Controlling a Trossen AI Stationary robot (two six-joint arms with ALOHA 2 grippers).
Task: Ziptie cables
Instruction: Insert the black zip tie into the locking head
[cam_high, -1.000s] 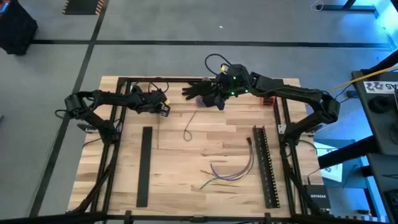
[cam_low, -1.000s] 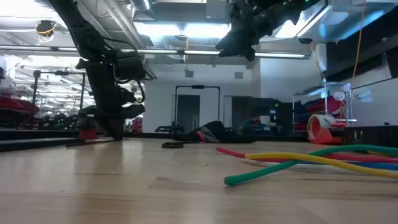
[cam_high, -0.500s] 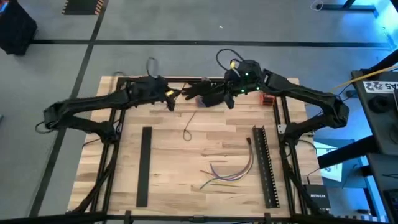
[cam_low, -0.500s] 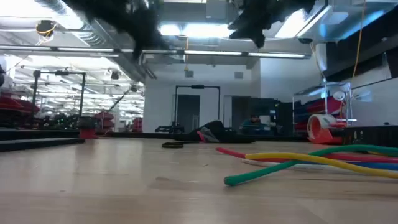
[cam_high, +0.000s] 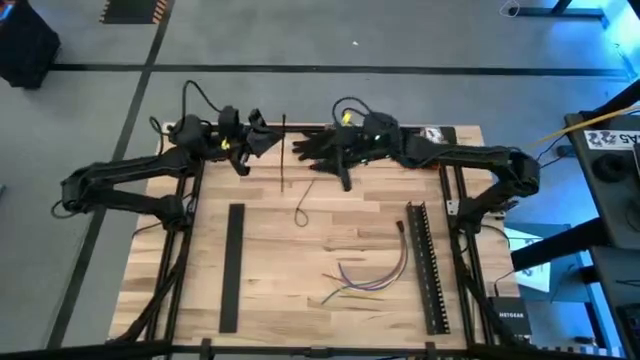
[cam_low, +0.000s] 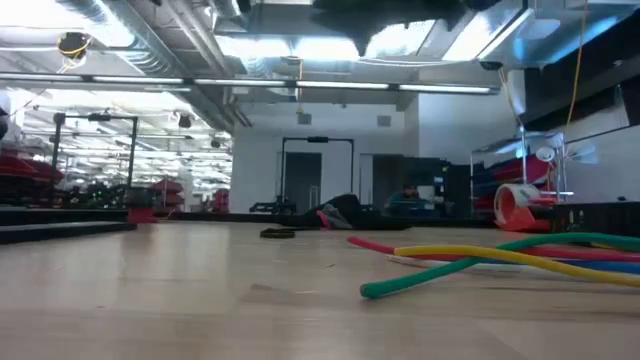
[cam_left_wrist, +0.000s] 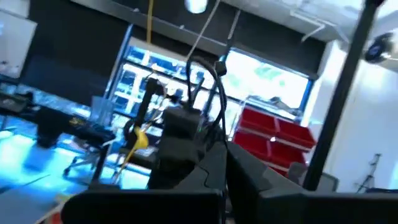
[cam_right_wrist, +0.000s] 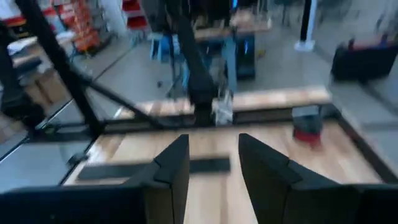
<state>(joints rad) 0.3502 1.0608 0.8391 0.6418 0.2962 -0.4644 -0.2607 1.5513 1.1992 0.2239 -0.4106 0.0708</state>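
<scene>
**Both arms raised at the far edge, cables not yet gathered**

The pale wooden table (cam_high: 300, 260) carries everything. On it lie a flat black bar (cam_high: 232, 265) on the left and a long black slotted bar (cam_high: 425, 265) on the right, well apart. Both dark arms reach inward above the far edge. In the low view only a dark shape shows near the ceiling, so both seem to be held high above the table.

The left claw (cam_high: 262, 140) hovers near the far-left corner. A thin dark upright strip (cam_high: 284, 150) stands just beside it in the high view, possibly a zip tie; I cannot tell whether the claw pinches it, nor whether its fingers (cam_left_wrist: 211, 168) are spread or pressed together. The right claw (cam_high: 305, 150) points toward the left one, near it. In its own wrist view its fingers (cam_right_wrist: 174, 165) stand spread with nothing between them.

The thin flexible cables (cam_high: 365, 278), purple, green and yellow, with red showing in the low view (cam_low: 480, 258), lie loosely bunched on the near right part of the table, just beside the slotted bar and well apart from both claws. A small dark wire loop (cam_high: 302, 212) lies alone near the centre.

By my judgement the step in hand is readying a tie in the air. The next move calls for bringing the right claw in beside the left one to handle the tie up there.
</scene>
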